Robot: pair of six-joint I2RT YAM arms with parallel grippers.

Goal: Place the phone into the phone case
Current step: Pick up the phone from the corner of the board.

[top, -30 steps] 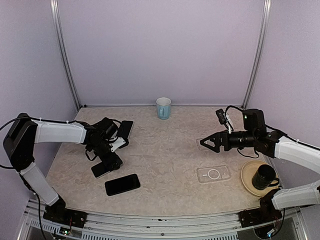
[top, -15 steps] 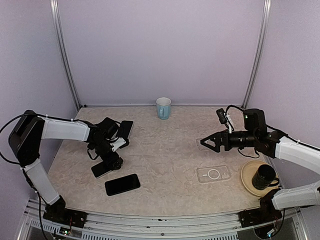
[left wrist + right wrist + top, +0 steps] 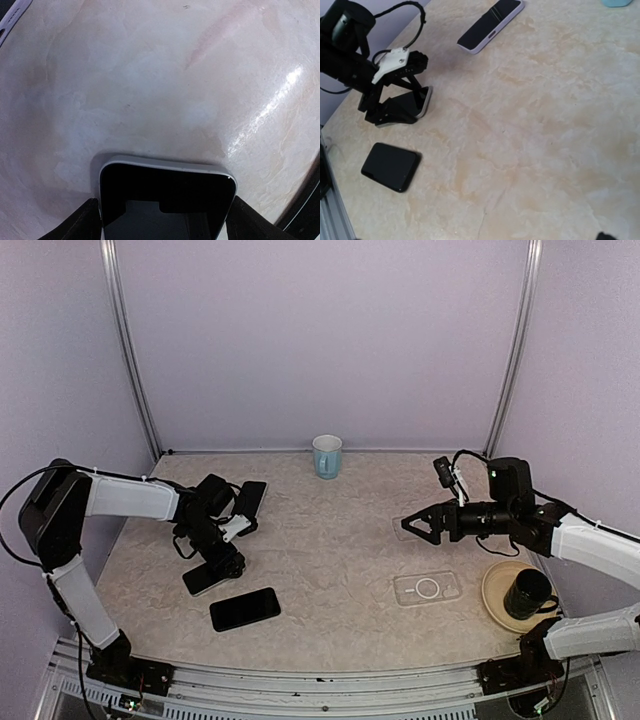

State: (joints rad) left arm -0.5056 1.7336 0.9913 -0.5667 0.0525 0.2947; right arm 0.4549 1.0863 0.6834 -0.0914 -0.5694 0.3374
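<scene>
A silver-edged phone lies screen-up on the marble table, at the left in the top view. My left gripper straddles its far end. One finger is beside each long side, and the gripper is closing on it. The clear phone case lies flat at the right front. My right gripper hovers open and holds nothing, above the table just behind the case. Its wrist view looks across at the left gripper and the phone.
A black phone lies near the front edge, and a white-edged phone lies behind the left gripper. A pale blue mug stands at the back centre. A black mug sits on a tan plate at the right front.
My left gripper's jaws have narrowed towards the sides of the silver-edged phone, and the left arm has shifted slightly. The right arm has not moved.
</scene>
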